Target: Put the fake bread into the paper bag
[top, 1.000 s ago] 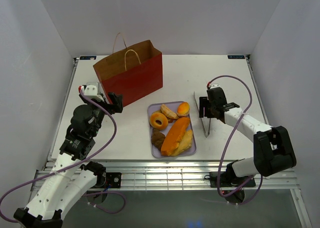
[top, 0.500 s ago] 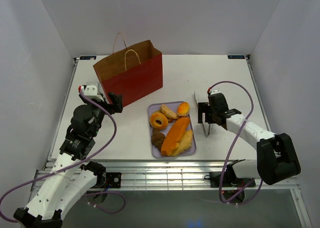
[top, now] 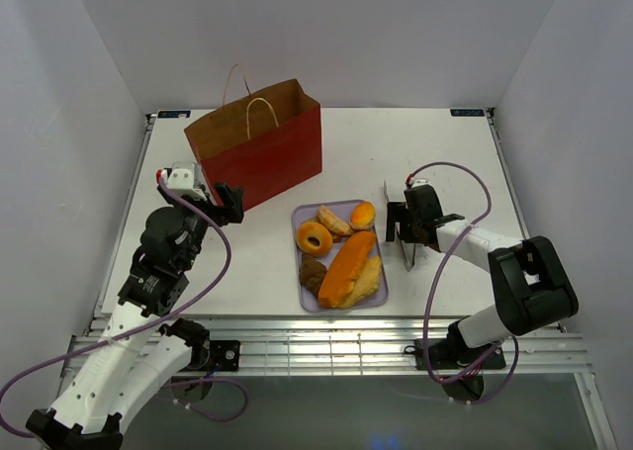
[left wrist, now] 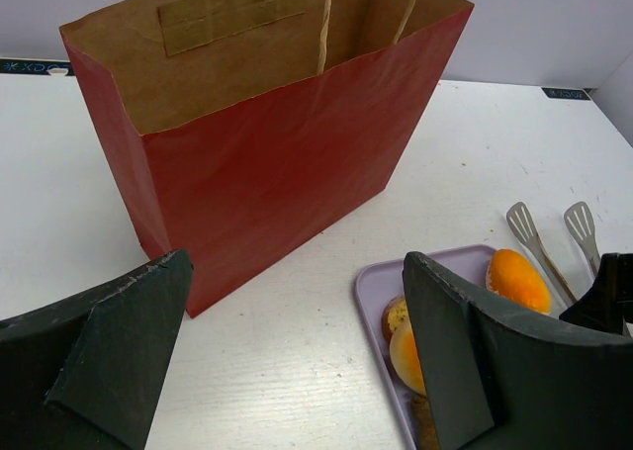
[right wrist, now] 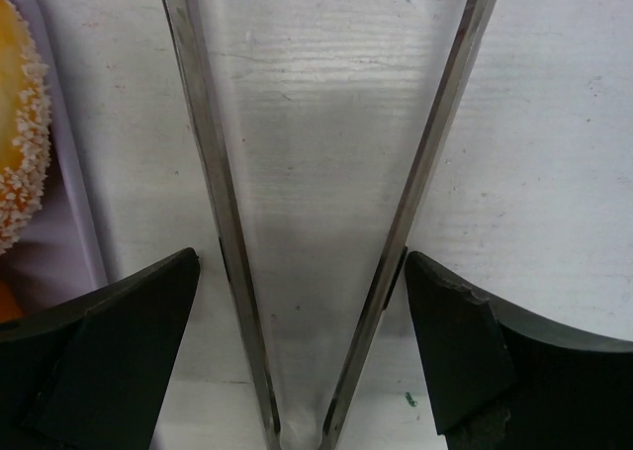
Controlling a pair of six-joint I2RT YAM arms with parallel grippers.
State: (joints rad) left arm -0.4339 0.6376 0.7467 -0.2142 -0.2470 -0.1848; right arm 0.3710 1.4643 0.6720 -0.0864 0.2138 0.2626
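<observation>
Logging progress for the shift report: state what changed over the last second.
The right end effector shifted slightly left and toward the near edge, settling over the shiny metal tongs. Its jaws are open and straddle both tong arms without closing on them. The left end effector, red paper bag, lavender tray and toy bread pieces stayed put.

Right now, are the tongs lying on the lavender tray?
No, the tongs lie on the table beside the tray, straddled by the open right gripper.
</observation>
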